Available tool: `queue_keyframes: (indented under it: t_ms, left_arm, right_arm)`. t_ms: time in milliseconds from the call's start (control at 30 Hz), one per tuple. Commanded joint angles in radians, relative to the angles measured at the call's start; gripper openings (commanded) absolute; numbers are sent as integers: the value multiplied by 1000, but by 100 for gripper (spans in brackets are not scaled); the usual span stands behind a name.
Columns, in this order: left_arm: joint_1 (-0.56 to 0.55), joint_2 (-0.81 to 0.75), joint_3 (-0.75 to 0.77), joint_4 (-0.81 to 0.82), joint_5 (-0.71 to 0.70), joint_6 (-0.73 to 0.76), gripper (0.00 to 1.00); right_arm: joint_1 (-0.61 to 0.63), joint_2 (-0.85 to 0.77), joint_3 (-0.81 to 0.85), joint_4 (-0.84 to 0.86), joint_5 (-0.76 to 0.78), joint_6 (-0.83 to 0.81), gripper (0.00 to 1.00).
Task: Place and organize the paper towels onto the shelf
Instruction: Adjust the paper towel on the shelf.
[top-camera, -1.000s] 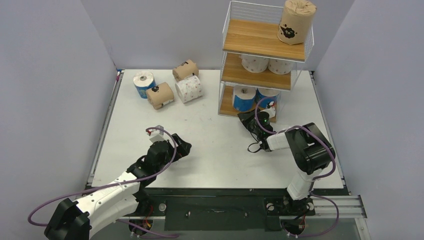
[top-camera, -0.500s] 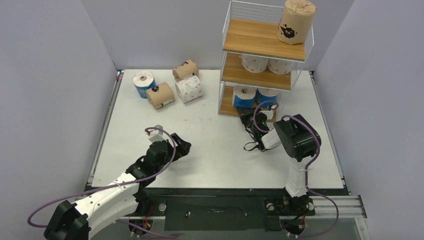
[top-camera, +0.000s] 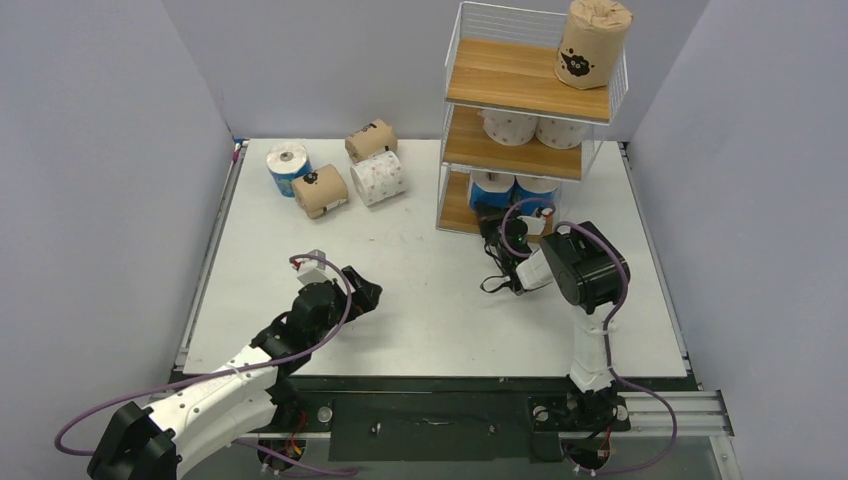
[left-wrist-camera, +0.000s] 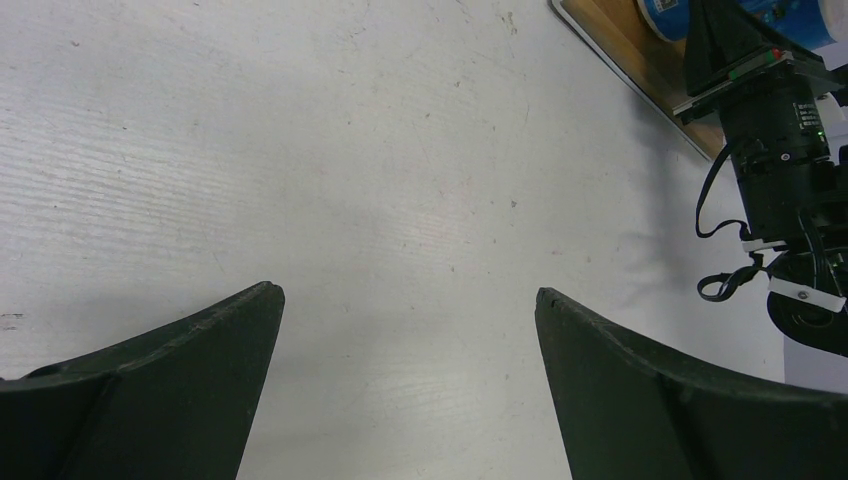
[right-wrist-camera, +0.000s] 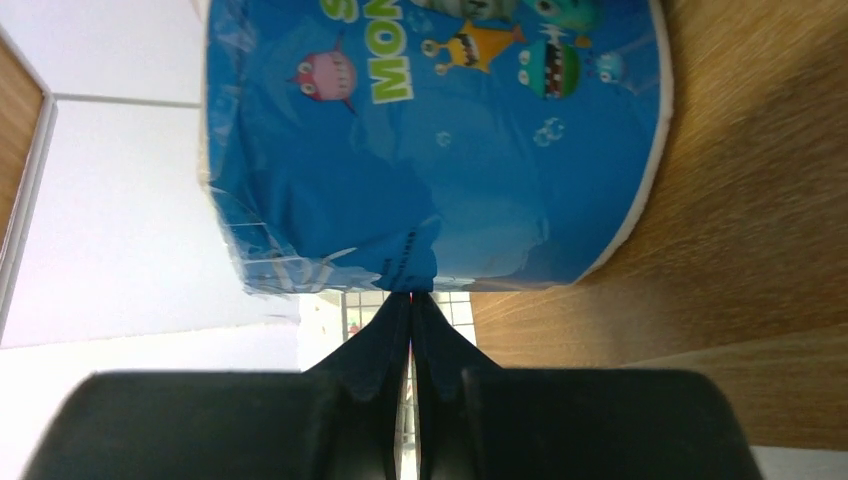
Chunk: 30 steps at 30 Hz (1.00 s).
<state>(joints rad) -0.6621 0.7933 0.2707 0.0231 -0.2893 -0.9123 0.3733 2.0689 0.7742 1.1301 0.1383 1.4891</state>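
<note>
Right now the move in hand looks to us like a nudge, not a grasp. The right jaws, on the right arm (top-camera: 585, 268), are closed with nothing between them, and in the right wrist view their tips touch the lower edge of a blue-and-white roll (right-wrist-camera: 430, 140). That roll lies straight ahead of the tips. It stands on end on the bottom board (right-wrist-camera: 760, 200) of the shelf (top-camera: 520, 80), and since this camera is rolled, its long axis runs left to right across the frame.

In the overhead view the same roll (top-camera: 490, 186) sits at the front left of the bottom tier, just beside a second blue roll (top-camera: 537, 187). We judge that a push along the line of the jaws would slide it deeper onto the board. A push off centre might turn it instead.

The middle tier holds two white dotted rolls (top-camera: 509, 125), and a brown roll (top-camera: 592, 42) stands at the right of the top board.

Four rolls lie on the surface (top-camera: 430, 300) in the upper left of the overhead frame: a blue-and-white one (top-camera: 287, 165) on end, two brown ones (top-camera: 320, 190) on their sides, and a white dotted one (top-camera: 378, 178). The left arm (top-camera: 300, 320) is nearer to them. The left jaws gape wide over bare surface and hold nothing, well apart from that group.
</note>
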Motion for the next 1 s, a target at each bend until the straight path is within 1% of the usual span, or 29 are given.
queue_keyframes:
  t_ms: [0,533,700,867,967]
  left_arm:
    - [-3,-14,15,3,-18,13,97]
    - [-4,-31,6,-8,-22,13,97]
    - [-4,-33,5,-6,-23,13,97]
    - [-4,-31,7,-5,-22,11,97]
    - [-4,-30,10,-11,-25,10,97]
  right_arm:
    - [-9,26,41,81,80,47,0]
    - [-25,32,55,83,174,69,0]
    - [-24,27,52,94,146,55,0]
    - [-22,13,6,164,100,23,0]
    - [-15,-27,-17,164,59,-6,0]
